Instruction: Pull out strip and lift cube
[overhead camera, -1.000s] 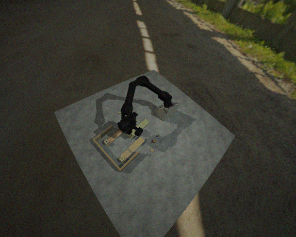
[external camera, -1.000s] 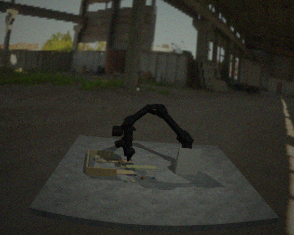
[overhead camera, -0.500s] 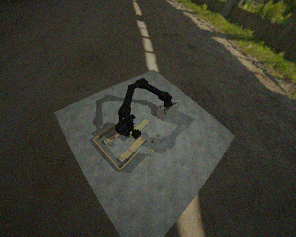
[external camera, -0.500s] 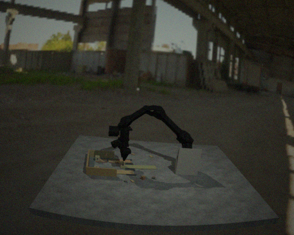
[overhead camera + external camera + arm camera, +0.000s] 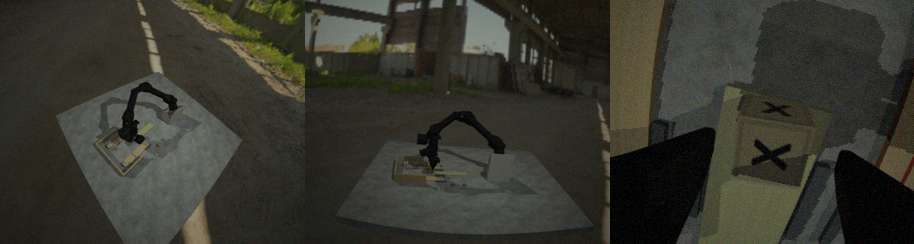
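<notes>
A pale yellow-green strip (image 5: pixel 146 128) (image 5: pixel 452 173) (image 5: pixel 742 215) lies between two other strips. A tan cube with black X marks (image 5: pixel 770 167) sits on it near its far end. My gripper (image 5: pixel 432 170) (image 5: pixel 777 150) points down around this cube, one finger on each side, partly closed but with a gap at both sides; it holds nothing. A tan strip (image 5: pixel 139 150) (image 5: pixel 435 178) (image 5: pixel 635 95) has a dark line across it and carries a marked cube (image 5: pixel 125 163). A reddish-tan strip (image 5: pixel 117 141) (image 5: pixel 906 142) with red lines also carries a cube (image 5: pixel 110 145) (image 5: pixel 405 163).
A low tan wall (image 5: pixel 109 159) (image 5: pixel 409 178) encloses the strips' far ends on three sides. Dark rails (image 5: pixel 802 200) flank the middle strip. Small chips, one of them brown (image 5: pixel 158 145) (image 5: pixel 453 184), lie beside the strips. A pale panel (image 5: pixel 168 117) (image 5: pixel 500 167) stands at the arm's base.
</notes>
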`<act>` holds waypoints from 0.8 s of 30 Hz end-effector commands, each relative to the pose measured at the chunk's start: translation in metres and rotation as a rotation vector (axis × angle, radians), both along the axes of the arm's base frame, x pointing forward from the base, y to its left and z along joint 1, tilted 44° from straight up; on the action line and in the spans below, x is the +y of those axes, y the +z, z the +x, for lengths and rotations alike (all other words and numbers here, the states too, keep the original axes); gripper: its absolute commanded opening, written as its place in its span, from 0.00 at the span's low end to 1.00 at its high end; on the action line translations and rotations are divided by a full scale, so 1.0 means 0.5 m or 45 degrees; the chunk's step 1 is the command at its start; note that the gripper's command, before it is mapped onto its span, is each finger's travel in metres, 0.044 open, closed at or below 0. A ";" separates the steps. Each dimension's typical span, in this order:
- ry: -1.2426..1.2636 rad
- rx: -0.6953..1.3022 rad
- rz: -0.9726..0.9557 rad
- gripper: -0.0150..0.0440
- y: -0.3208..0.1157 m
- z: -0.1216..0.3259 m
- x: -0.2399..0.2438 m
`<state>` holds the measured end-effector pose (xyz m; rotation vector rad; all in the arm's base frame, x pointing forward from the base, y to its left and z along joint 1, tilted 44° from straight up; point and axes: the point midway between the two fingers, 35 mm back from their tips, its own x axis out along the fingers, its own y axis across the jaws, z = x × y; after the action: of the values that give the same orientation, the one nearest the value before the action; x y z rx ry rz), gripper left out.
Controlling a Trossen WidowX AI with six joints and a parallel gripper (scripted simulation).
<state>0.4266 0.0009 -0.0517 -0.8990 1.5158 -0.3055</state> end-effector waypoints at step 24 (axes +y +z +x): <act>-0.002 0.003 -0.003 0.48 -0.033 0.001 -0.033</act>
<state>0.4266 -0.0162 -0.0687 -0.9006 1.5202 -0.3080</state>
